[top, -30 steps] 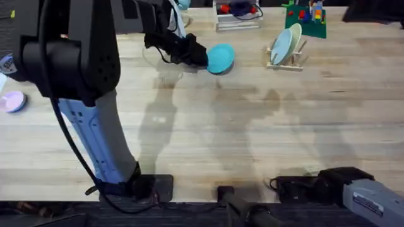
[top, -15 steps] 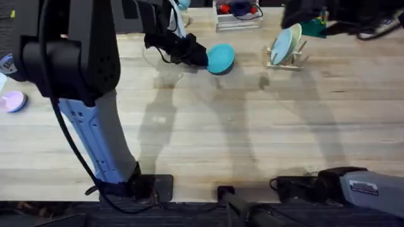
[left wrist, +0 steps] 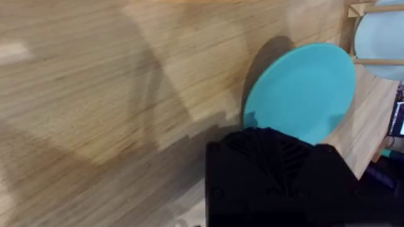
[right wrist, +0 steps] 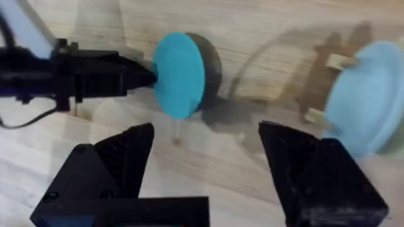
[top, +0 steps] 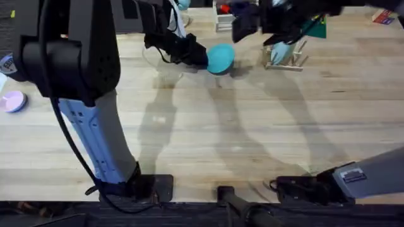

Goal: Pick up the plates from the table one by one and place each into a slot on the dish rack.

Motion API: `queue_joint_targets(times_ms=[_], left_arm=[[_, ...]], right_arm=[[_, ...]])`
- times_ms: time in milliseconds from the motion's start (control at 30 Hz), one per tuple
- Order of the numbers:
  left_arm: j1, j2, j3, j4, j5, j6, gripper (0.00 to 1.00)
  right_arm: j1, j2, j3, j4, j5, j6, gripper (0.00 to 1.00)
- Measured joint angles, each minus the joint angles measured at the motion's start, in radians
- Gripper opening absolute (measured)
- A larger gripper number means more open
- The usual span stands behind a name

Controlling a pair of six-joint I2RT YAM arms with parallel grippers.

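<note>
The turquoise plate (top: 221, 58) is held tilted on its edge just above the table (top: 208, 132), at the far middle. My left gripper (top: 203, 57) is shut on the plate's left rim. In the left wrist view the turquoise plate (left wrist: 300, 94) sticks out past the black finger. My right gripper (top: 246, 26) hovers high over the far table, between the plate and the dish rack (top: 287, 58). Its open fingers (right wrist: 113, 164) frame the turquoise plate (right wrist: 178, 74) and the left gripper (right wrist: 142, 77). The dish rack (right wrist: 328, 63) holds a pale light-blue plate (right wrist: 363, 104) upright.
A white wire organiser (top: 230, 20) stands at the far edge behind the right arm. A small pink disc (top: 12, 101) lies at the left edge. The left arm's big dark body (top: 76, 50) covers the left part of the overhead view.
The right arm has come down from the far right and across the far table, over the dish rack toward the turquoise plate. The left gripper and its plate have stayed put.
</note>
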Motion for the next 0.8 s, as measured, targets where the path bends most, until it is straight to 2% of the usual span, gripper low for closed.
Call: queue_joint_targets(times_ms=[233, 700, 800], left_arm=[[0.000, 0.000, 0.000, 0.000, 0.000, 0.000, 0.039], [0.000, 0.000, 0.000, 0.000, 0.000, 0.000, 0.038], [0.000, 0.000, 0.000, 0.000, 0.000, 0.000, 0.038]], right_arm=[[0.043, 0.126, 0.000, 0.086, -0.004, 0.067, 0.995], [0.099, 0.289, 0.000, 0.223, -0.034, 0.142, 0.990], [0.099, 0.313, 0.000, 0.241, -0.042, 0.165, 0.855]])
